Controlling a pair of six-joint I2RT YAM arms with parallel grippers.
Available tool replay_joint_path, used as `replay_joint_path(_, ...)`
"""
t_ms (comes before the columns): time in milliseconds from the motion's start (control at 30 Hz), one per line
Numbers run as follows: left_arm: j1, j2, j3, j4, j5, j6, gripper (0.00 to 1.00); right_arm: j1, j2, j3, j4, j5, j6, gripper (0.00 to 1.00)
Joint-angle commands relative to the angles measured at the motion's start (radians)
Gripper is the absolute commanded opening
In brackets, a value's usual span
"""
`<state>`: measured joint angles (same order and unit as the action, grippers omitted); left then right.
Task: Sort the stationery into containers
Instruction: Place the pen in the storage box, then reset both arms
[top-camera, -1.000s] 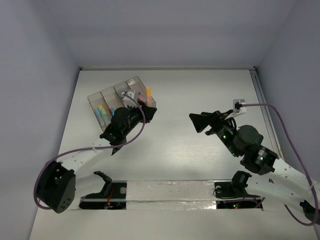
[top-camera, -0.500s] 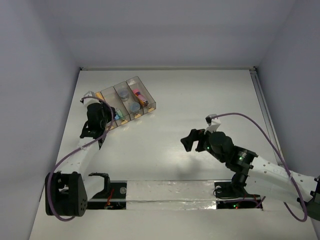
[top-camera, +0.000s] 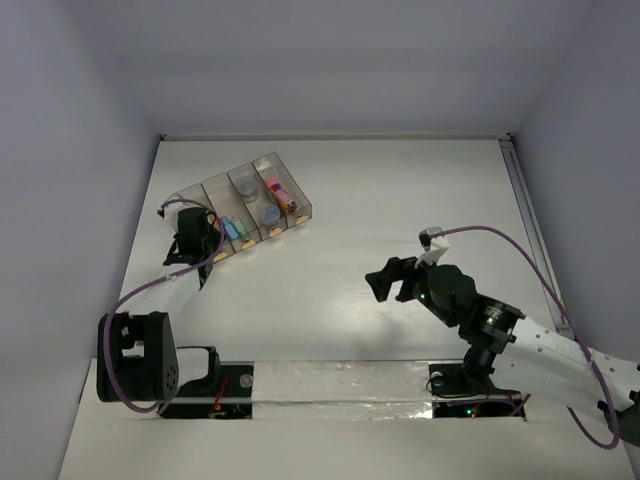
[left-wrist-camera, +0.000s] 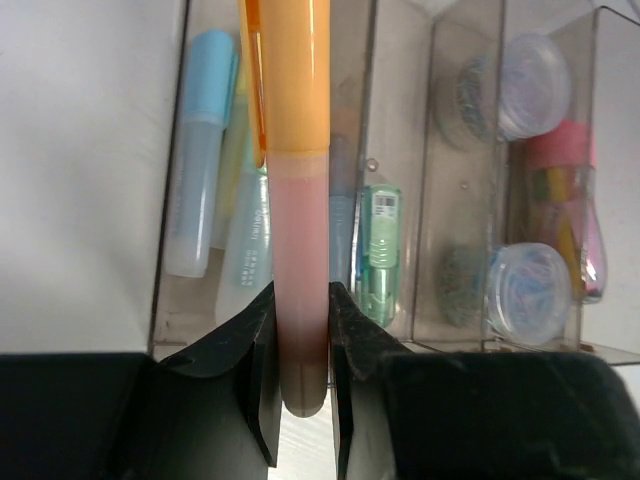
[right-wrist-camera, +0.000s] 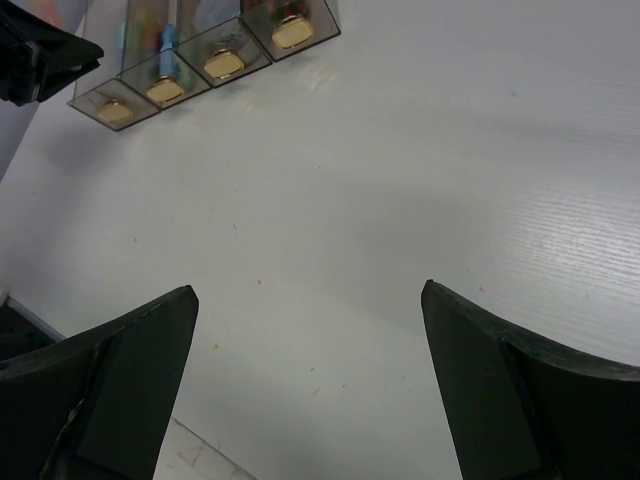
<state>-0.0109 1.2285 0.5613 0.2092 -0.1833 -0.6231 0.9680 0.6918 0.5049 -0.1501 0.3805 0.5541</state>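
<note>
At the left edge of the desk (right-wrist-camera: 400, 150), the left end effector (left-wrist-camera: 302, 320) was clamped on an orange marker (left-wrist-camera: 298, 150), its two black fingers (left-wrist-camera: 255, 350) pressed against the pinkish translucent end of the barrel. The marker's long axis ran straight away from the wrist camera. Its orange part pointed to the far end, and its rounded pinkish tip lay between the fingers on the near side. It lay in line with the compartments of the tray (top-camera: 298, 195), over the first one. Whether it had entered the tray or hung above it could not be told. In the top view the tray sat at the far left of the desk, its four narrow compartments side by side. The first held a light blue marker (left-wrist-camera: 203, 170) lying lengthwise. The second held a green piece (left-wrist-camera: 380, 250), also lengthwise. The third held two round pots (left-wrist-camera: 525, 295), one near and one far. The fourth held a pink piece (left-wrist-camera: 570, 190). Well to the right, apart from the tray, the right end effector (right-wrist-camera: 308, 300) hung over bare desk with its fingers spread wide and nothing between them.
</note>
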Motion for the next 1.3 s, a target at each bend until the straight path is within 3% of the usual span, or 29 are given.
replay_joint_path(0,0.006,0.003,0.017,-0.001,-0.064,-0.021,0.07,-0.002,-0.008,0.018,0.012,0.038,-0.043,1.0)
replay_joint_path(67,0.006,-0.004,0.011,-0.001,-0.073,-0.021,0.19,-0.002,-0.002,0.021,0.014,0.037,-0.045,1.0)
replay_joint_path(100,0.006,-0.012,0.009,-0.001,-0.079,-0.023,0.32,-0.002,0.005,0.024,0.014,0.037,-0.045,1.0)
replay_joint_path(300,0.006,-0.107,0.04,-0.022,-0.039,-0.01,0.67,-0.002,0.017,0.041,0.026,0.029,-0.048,1.0)
replay_joint_path(467,0.006,-0.236,0.104,-0.097,0.013,0.023,0.73,-0.002,0.038,0.066,0.03,0.035,-0.059,1.0)
replay_joint_path(500,0.006,-0.283,0.126,-0.1,0.053,0.042,0.96,-0.002,0.038,0.081,0.03,0.049,-0.062,1.0)
replay_joint_path(533,-0.003,-0.309,0.133,-0.1,0.079,0.052,0.99,-0.002,0.037,0.089,0.032,0.06,-0.066,1.0)
replay_joint_path(800,-0.003,-0.536,0.296,-0.123,0.373,0.126,0.99,-0.002,-0.08,0.199,-0.009,0.306,-0.169,1.0)
replay_joint_path(933,-0.003,-0.59,0.4,-0.134,0.477,0.132,0.99,-0.002,-0.24,0.227,0.009,0.382,-0.186,1.0)
replay_joint_path(1100,-0.003,-0.681,0.479,-0.126,0.518,0.157,0.99,-0.002,-0.351,0.282,0.021,0.455,-0.238,1.0)
replay_joint_path(1267,-0.026,-0.736,0.44,-0.171,0.49,0.21,0.99,-0.002,-0.324,0.305,-0.031,0.471,-0.237,1.0)
